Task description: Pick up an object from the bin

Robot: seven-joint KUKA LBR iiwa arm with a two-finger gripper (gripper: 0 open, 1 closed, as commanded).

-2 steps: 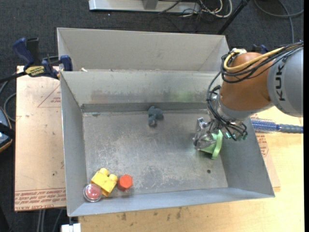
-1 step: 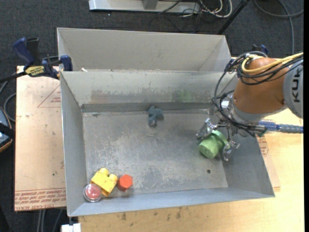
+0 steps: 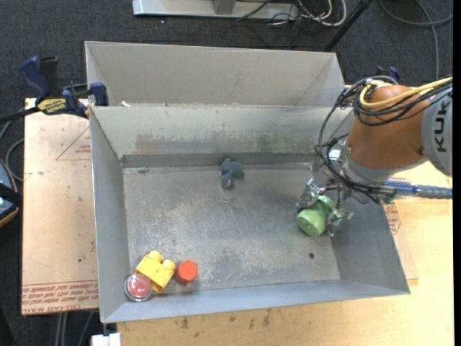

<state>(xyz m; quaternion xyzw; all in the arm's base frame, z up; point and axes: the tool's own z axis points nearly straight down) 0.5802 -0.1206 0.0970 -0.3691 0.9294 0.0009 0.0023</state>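
- Tool [image 3: 323, 210] is at the right side of the bin [image 3: 108, 193], close to the right wall, on the end of the orange arm [image 3: 382, 132].
- We see a green round thing [image 3: 311, 223] between its fingers, so we say the tool is clenched on it.
- The green round thing looks like a short fat roll. One flat end points to the front left corner of the bin.
- It is right under the tool, not off to one side. One finger is on its back side and one on its right side.
- We cannot tell if it rests on the bin floor or hangs a little above it.
- We think the next move is straight up. The right wall is near, so a move to the side could bump it.
- The other things are well apart from the tool: a small grey-blue thing [image 3: 230, 171] by the back wall, and a yellow block [image 3: 157, 269], a red round thing [image 3: 187, 271] and a pink round thing [image 3: 137, 287] in the front left corner.
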